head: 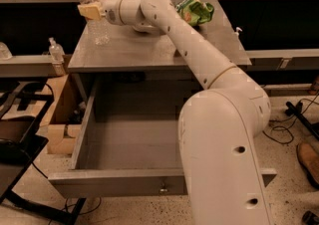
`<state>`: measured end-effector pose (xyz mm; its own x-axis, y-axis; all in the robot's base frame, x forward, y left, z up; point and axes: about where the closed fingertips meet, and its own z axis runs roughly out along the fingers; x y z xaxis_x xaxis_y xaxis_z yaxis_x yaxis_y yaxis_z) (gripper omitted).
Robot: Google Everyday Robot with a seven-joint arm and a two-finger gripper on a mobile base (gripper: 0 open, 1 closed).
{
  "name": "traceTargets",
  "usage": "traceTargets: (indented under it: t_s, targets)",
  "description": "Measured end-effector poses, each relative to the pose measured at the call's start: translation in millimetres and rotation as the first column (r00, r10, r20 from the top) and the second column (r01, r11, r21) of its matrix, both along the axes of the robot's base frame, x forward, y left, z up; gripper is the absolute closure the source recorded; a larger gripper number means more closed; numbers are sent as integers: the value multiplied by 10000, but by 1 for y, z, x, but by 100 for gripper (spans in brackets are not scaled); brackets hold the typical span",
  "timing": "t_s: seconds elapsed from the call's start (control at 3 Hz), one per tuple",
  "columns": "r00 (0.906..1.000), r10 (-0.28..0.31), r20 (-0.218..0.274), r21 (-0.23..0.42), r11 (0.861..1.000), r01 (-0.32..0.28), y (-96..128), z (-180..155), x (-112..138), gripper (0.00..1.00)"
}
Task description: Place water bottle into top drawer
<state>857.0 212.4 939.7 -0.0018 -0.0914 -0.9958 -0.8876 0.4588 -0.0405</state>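
Note:
The water bottle (95,27) is clear with a white cap and stands near the far left corner of the grey cabinet top (149,55). My gripper (89,11) is at the bottle's upper part, with its tan tip overlapping the bottle just below the neck. The arm reaches in from the right across the cabinet top. The top drawer (117,183) is pulled wide open below, its inside bare, with a small metal knob (163,188) on the front panel. My arm's large white body hides the drawer's right part.
A green crumpled bag (195,11) lies at the back of the cabinet top. A small nozzle-topped bottle (56,55) stands on a shelf to the left. A cardboard box (60,119) and a black chair (15,154) sit left of the drawer. Cables lie on the floor at right.

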Motion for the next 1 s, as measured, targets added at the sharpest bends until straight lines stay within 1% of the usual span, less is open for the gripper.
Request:
traceTargets:
  t_s: [0.33, 0.67, 1.0]
  targets:
    - [10000, 97, 4, 60, 9999, -97, 2, 1, -2, 100]
    - [9991, 304, 295, 267, 9992, -312, -4, 20, -14, 100]
    - [9945, 496, 923, 621, 9965, -555, -28, 59, -47, 100]
